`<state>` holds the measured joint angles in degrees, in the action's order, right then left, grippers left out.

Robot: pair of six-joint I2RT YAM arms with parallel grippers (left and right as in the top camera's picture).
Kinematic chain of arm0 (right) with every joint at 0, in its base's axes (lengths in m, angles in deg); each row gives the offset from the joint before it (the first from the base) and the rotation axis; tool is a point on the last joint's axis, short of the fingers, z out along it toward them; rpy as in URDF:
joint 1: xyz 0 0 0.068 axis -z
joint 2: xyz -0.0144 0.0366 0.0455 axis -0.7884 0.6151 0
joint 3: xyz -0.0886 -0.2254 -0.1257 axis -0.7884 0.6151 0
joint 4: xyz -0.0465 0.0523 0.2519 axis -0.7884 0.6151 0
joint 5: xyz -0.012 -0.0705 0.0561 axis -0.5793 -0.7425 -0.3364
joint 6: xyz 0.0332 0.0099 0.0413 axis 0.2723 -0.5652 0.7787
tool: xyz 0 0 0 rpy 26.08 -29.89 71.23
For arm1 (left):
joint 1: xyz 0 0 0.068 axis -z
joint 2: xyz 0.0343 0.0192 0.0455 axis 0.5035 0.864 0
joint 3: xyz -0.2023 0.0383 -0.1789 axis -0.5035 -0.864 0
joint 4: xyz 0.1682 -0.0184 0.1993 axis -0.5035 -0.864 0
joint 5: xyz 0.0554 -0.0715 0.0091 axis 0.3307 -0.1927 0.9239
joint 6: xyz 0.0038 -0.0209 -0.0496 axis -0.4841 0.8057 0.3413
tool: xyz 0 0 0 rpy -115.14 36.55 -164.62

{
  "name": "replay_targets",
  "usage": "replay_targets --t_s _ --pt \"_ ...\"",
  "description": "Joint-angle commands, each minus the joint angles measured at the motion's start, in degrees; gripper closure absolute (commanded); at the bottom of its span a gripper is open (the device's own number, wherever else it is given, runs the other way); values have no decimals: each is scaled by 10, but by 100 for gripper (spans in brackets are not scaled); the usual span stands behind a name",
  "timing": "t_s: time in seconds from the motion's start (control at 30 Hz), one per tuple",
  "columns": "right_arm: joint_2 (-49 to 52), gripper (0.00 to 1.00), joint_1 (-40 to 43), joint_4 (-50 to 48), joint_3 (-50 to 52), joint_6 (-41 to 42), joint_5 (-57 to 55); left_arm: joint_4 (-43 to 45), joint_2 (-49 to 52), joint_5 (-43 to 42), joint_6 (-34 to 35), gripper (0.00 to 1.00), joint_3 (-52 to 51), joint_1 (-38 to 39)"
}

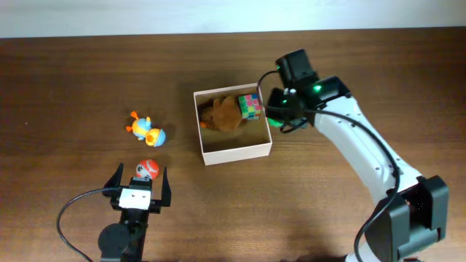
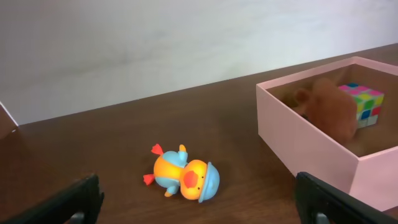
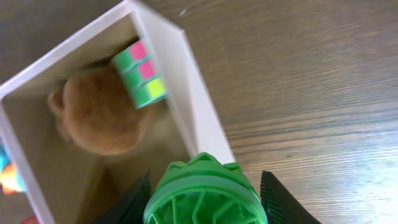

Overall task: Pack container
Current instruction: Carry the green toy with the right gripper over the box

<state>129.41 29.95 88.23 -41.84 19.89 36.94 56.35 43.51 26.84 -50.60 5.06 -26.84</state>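
Right gripper (image 3: pixel 208 202): jaws clamped on green ribbed plastic disc (image 3: pixel 202 186), over right wall of square cream cardboard container (image 1: pixel 237 154), mid-frame on worktop; I'd nudge frame-left, clear of brown plush toy (image 1: pixel 222 114), before release; left gripper (image 1: pixel 140 177): jaws wide.

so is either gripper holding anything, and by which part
The right gripper pinches a green ribbed round object by its sides; the left gripper holds nothing.
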Motion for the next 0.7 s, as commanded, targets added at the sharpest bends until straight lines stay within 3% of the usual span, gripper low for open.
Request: replay_targets --t_s 0.0,0.33,0.67 --pt "-14 59 -26 -7 -14 -9 -6 -1 -5 -4 -7 1 -3 -2" --pt "-5 54 -89 -29 -14 -16 -58 -1 -5 -4 -7 1 -3 -2" --pt "39 54 -90 -42 -13 -48 -79 -1 -5 -4 -7 1 -3 -2"
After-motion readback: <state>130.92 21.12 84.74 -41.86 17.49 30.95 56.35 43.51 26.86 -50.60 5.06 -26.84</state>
